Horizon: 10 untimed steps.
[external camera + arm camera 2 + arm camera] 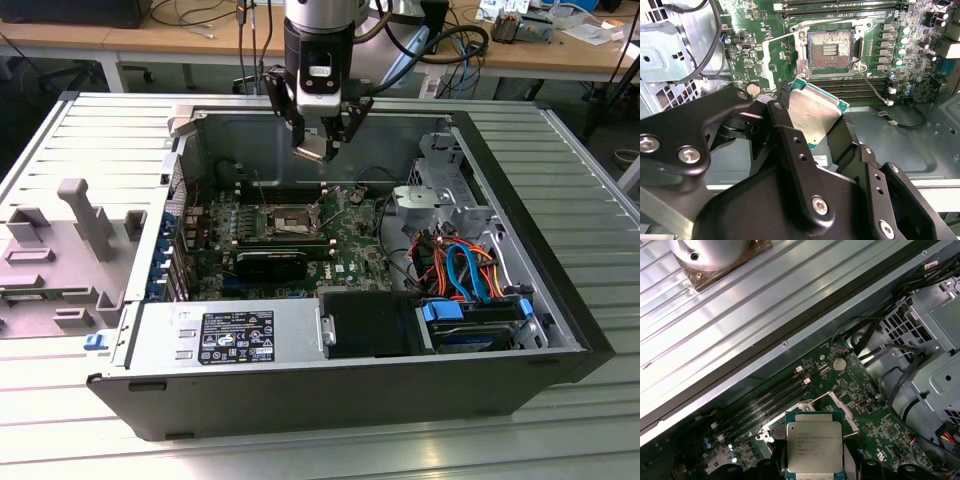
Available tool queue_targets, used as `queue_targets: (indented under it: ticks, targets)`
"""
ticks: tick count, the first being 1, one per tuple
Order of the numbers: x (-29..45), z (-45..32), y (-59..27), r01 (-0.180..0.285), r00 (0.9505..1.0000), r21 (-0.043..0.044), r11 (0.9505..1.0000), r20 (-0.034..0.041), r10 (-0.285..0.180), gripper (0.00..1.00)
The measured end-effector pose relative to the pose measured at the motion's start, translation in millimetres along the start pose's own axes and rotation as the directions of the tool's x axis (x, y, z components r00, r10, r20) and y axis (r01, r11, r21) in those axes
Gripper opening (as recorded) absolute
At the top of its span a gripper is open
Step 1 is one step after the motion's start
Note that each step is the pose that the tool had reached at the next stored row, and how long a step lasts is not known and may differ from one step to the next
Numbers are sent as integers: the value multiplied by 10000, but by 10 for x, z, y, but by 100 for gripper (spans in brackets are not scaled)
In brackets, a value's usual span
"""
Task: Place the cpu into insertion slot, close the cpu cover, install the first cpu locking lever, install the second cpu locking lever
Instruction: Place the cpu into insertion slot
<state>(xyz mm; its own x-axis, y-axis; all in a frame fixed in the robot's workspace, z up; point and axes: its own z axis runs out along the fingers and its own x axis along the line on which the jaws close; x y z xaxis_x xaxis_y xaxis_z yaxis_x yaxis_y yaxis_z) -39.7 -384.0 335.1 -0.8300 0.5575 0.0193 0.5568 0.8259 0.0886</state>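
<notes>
Silver-topped cpu (814,447) is hanging clamped in the gripper (320,143), tilted, well above the insertion slot (831,48) (lying bare). Placing step is running; I'm judging it needs levelling and squaring over that slot first.

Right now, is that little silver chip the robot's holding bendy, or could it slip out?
Probably stiff: the cpu looks like a flat metal-topped plate and sits unbent in the gripper. It is likely light, being thin and small. Its smooth shiny top might be slippery, so a firm grip matters.
</notes>
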Motion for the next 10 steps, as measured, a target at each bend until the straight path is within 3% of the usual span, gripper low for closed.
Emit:
queue_targets:
  ticks: [10]
  targets:
    - [0,3,0,-340,9994,-7,9994,30,340,54]
